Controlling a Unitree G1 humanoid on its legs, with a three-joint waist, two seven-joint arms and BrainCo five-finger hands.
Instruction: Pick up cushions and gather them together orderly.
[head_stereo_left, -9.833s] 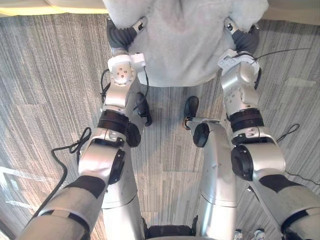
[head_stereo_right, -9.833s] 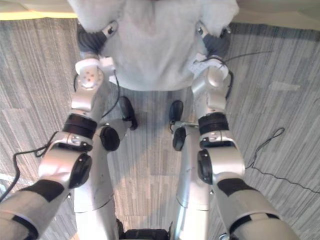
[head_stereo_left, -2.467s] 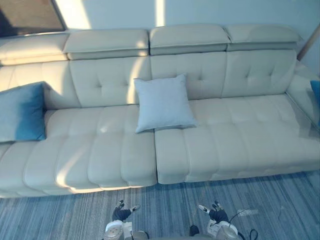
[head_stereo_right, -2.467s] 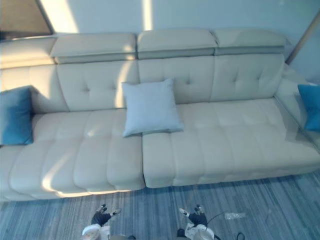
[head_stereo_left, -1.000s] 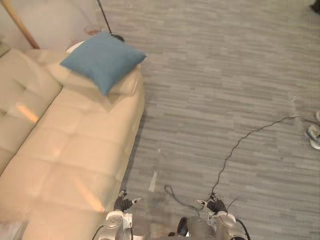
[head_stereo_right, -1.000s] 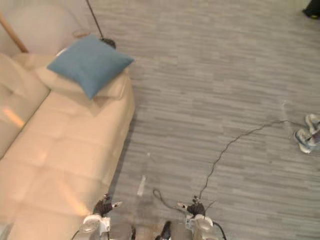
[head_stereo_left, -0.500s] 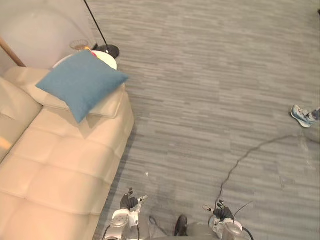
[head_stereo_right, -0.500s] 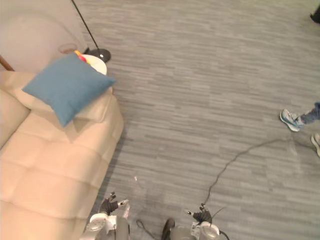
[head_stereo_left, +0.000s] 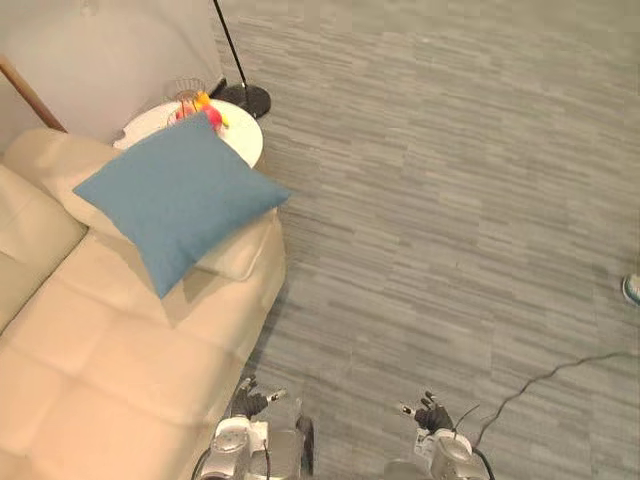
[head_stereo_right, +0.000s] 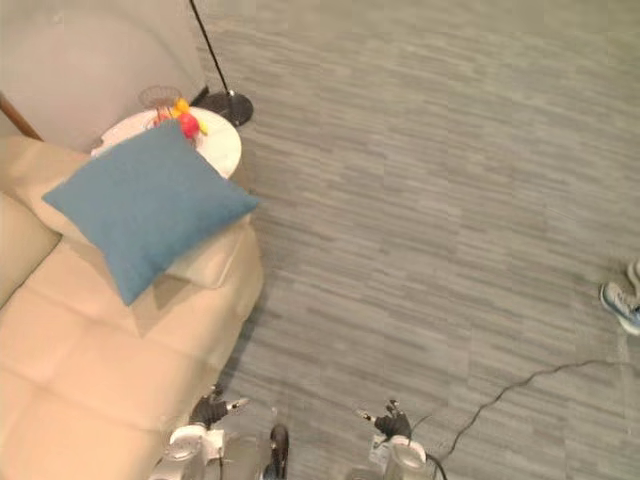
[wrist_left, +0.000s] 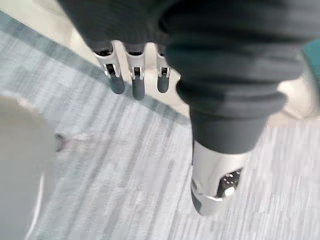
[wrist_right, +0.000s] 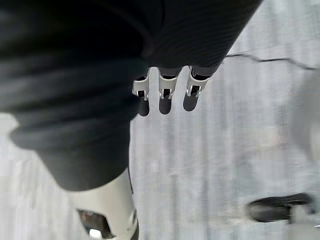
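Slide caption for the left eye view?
Blue cushion rests on the sofa beside a white table; left hand and right hand open, empty.

Head stereo pair steeply down on shared sofa (head_stereo_left: 100, 350) and floor (head_stereo_left: 450, 200); wrist cameras close, floorward.

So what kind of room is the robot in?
Probably a living room or lounge: there is a cream sofa with a blue cushion lying on it, and a small round side table at its end.
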